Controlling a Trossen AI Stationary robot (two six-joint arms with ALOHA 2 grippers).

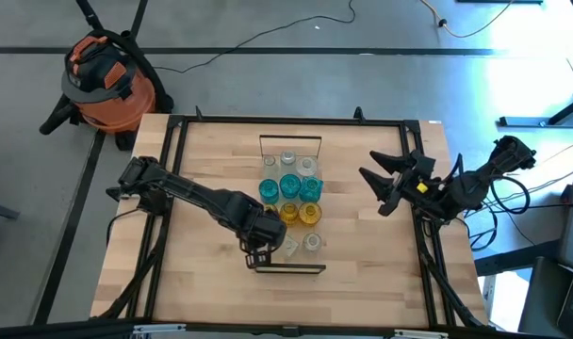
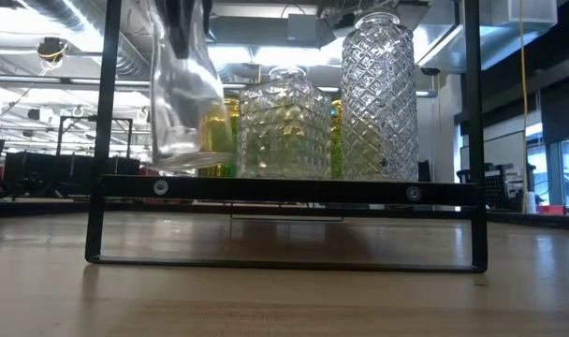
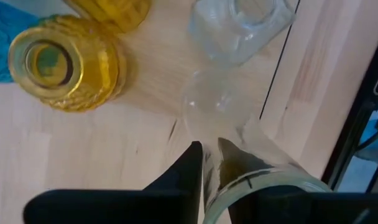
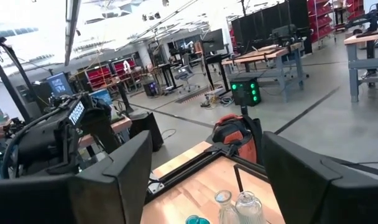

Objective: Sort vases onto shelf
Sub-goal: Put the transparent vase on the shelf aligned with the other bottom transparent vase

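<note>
The shelf (image 1: pixel 301 260) lies along the middle of the table and carries clear, teal (image 1: pixel 289 186) and amber (image 1: pixel 310 215) vases standing upright. My left gripper (image 1: pixel 259 249) is over the shelf's near left corner, shut on a clear vase (image 2: pixel 182 103) that hangs just over the board (image 3: pixel 108 137). In the high view the gripper hides most of that vase. Two patterned clear vases (image 2: pixel 284 122) (image 2: pixel 378 94) stand beside it on the near end. My right gripper (image 1: pixel 388 185) is open and empty, raised over the table's right side. My left gripper holds the clear vase by its rim wall (image 3: pixel 209 180), pinched with one finger (image 3: pixel 190 168) outside and the other (image 3: pixel 234 163) inside the mouth, seen through the glass. The fingers come from above. The vase hangs slightly tilted, its base (image 2: pixel 177 161) at or just over the board; I cannot tell which.
The shelf's dark wire end frame (image 2: pixel 284 190) stands at the near end, another at the far end (image 1: pixel 290 139). An amber vase (image 3: pixel 64 62) is close to the held one. An orange shop vacuum (image 1: pixel 107 80) stands off the table's far left corner. Bare tabletop lies left and right of the shelf.
</note>
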